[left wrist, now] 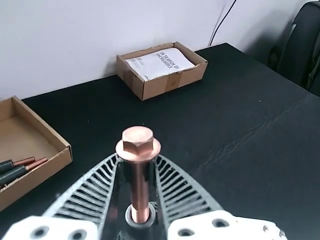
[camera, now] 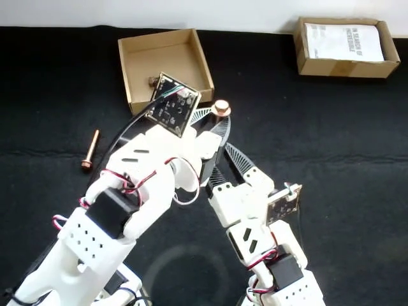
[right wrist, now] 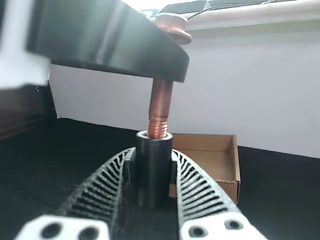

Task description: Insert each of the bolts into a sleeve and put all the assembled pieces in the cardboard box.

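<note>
The left fingers (left wrist: 95, 190) grip a bolt (left wrist: 138, 145), its tip apparently just inside the sleeve (right wrist: 153, 170) that the right fingers (right wrist: 200, 195) clamp.

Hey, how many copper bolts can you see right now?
4. One bolt in the left hand, one loose bolt on the table, two sleeved bolts in the nearer cardboard box; more may be hidden there.

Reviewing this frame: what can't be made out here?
High view: part of the cardboard box floor, covered by the left arm's camera board.
Left wrist view: number of assembled pieces, cut off by the edge.
Right wrist view: bolt depth inside the sleeve; its wall hides the tip.
</note>
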Robot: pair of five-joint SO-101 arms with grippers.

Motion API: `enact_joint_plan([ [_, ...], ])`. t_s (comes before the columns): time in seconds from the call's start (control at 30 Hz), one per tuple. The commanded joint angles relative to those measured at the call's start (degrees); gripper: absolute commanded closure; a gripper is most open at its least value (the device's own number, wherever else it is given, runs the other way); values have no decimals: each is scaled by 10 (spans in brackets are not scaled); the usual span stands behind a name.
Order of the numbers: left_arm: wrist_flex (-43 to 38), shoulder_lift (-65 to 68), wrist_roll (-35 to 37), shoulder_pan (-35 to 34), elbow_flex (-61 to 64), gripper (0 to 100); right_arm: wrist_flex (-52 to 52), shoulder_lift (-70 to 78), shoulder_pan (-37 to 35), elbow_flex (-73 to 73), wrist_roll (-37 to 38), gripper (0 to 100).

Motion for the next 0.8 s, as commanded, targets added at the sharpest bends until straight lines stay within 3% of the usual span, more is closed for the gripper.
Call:
enact_joint_plan([
  [0.0, -12, 0, 4, 7, -3, 992, -9, -1, -4, 79, 0, 991],
  [0.17, -1, -3, 4, 8, -1, 992, -9, -1, -4, 79, 0, 991],
  [0.37, 132, -4, 4, 7, -5, 984, 18, -2, -4, 79, 0, 991],
  [0.6, 289, -7, 5, 7, -6, 805, 20, -3, -2, 79, 0, 991],
  [0.77, 368, -58, 2, 7, -3, 758, 22, -2, -2, 79, 0, 991],
])
